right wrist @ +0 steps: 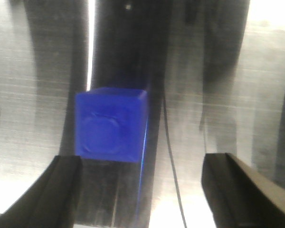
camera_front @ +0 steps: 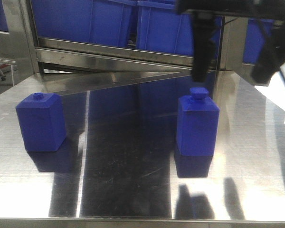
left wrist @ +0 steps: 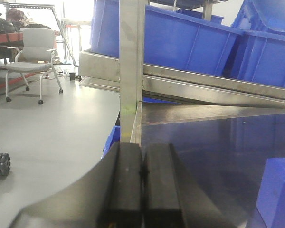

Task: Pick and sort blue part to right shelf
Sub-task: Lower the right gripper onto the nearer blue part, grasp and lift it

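Currently, the blue part (camera_front: 197,126) nearer the right side is being carried upright by the steel surface (camera_front: 128,190), cap upward, well apart from a second blue part (camera_front: 40,122) at the left. It is being framed from above by the right pincer (right wrist: 142,161), whose fingers are being held spread and are touching nothing. In the wrist view the part is lying ahead of the gap rather than inside it, so a descent is probably being lined up. The left pincer (left wrist: 142,152) is being kept pressed together and empty near the surface's left edge, presumably out of the way. Behind, blue bins (camera_front: 85,19) are being held on a rack. No label or writing is being shown legibly.
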Motion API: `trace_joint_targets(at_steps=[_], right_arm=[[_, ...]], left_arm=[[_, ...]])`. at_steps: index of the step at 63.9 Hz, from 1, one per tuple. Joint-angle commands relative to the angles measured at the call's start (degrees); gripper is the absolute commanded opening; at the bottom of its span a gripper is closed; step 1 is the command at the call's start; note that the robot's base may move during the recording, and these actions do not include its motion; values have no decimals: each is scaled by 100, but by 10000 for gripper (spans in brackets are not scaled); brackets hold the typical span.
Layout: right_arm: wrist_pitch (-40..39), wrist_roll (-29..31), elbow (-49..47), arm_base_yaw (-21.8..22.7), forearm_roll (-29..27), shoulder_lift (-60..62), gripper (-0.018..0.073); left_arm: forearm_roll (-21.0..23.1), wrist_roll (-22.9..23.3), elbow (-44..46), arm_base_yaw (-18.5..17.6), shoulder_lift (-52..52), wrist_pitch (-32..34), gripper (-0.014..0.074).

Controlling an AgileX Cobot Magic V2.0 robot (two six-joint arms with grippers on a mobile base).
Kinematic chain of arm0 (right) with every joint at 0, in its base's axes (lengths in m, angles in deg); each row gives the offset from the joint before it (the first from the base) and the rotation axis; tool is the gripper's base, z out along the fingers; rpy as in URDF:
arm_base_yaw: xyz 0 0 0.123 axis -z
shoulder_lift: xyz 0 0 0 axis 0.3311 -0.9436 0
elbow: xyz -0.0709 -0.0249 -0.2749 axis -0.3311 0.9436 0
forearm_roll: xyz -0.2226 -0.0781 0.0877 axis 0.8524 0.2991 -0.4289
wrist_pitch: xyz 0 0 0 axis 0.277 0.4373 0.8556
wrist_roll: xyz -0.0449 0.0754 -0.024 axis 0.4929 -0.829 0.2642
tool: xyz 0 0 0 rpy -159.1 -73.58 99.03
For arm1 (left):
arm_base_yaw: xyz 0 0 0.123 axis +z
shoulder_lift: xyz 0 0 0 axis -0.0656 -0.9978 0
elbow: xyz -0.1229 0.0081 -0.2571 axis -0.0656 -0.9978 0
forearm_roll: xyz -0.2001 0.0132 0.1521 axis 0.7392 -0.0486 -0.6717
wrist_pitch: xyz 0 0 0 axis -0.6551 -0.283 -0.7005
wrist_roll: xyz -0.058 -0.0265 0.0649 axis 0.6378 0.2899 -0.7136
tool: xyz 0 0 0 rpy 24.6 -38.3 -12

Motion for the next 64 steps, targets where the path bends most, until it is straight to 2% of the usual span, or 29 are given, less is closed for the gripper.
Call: trace_joint_targets(at_steps=[1, 8, 38, 64], right_arm=[[45, -41, -468, -149, 131, -112, 589], [34, -57, -700, -248, 131, -447, 589], [-201, -298, -659, -248, 139, -1101, 589], [-302, -362, -615, -242, 139, -1301, 589]], left_arm=[[40, 42, -132, -24, 138, 453, 133], [40, 42, -132, -24, 138, 453, 133], [40, 42, -132, -24, 138, 453, 133], [40, 42, -132, -24, 138, 453, 133]])
